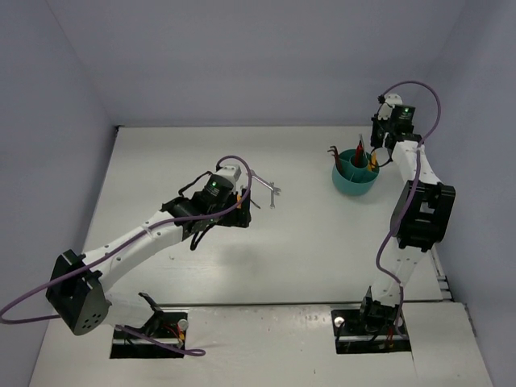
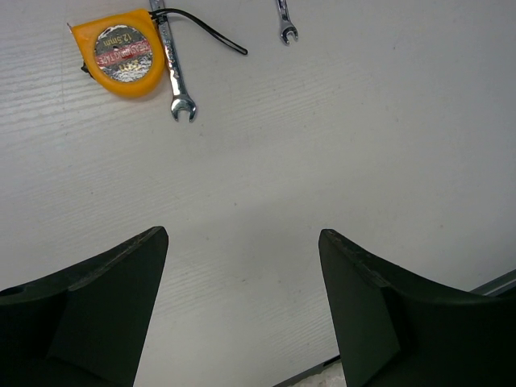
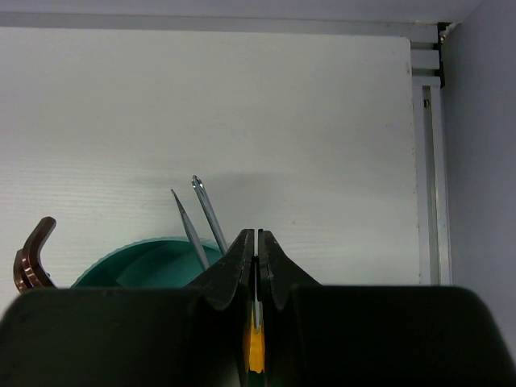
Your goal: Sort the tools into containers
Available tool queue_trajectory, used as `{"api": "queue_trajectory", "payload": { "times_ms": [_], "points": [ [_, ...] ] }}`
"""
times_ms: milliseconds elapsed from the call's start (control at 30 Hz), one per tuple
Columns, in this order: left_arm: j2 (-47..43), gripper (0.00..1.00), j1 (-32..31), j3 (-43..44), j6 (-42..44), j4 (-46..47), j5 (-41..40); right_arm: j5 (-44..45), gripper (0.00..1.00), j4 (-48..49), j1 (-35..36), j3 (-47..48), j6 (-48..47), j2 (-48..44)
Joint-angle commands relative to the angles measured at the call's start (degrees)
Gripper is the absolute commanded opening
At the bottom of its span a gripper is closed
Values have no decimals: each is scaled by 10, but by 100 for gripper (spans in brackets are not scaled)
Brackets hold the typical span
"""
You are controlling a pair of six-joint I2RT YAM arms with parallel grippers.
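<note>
The teal cup (image 1: 355, 181) stands at the back right; its rim (image 3: 145, 256) shows in the right wrist view. Two screwdriver shafts (image 3: 208, 216) and a curved red-brown handle (image 3: 31, 256) stick up out of it. My right gripper (image 3: 256, 235) hovers over the cup, shut on the thin shaft of an orange-handled screwdriver (image 3: 255, 351). My left gripper (image 2: 242, 234) is open above bare table, with nothing between its fingers. Beyond it lie the yellow-orange tape measure (image 2: 121, 55), a silver wrench (image 2: 177, 76) touching it, a thin black bent strand (image 2: 211, 34) and a smaller wrench (image 2: 285, 24).
The left arm (image 1: 145, 238) reaches diagonally over the table's middle. The right arm (image 1: 419, 210) stands along the right edge beside a metal rail (image 3: 427, 161). Grey walls close the table at back and sides.
</note>
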Motion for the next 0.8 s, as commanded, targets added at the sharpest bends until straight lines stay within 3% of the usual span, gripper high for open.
{"api": "queue_trajectory", "payload": {
  "times_ms": [0, 200, 467, 767],
  "points": [
    [-3, 73, 5, 10, 18, 16, -6, -19, 0, 43, 1, -10, -28, -13],
    [0, 73, 5, 13, 20, 20, -2, -20, 4, 46, 1, -32, -35, -16],
    [-13, 73, 5, 4, 16, 15, -5, -22, 29, 46, 1, -48, -23, -48],
    [-23, 73, 5, 7, 3, -21, -37, 37, 39, 40, 1, -76, 56, -207]
  ]
}}
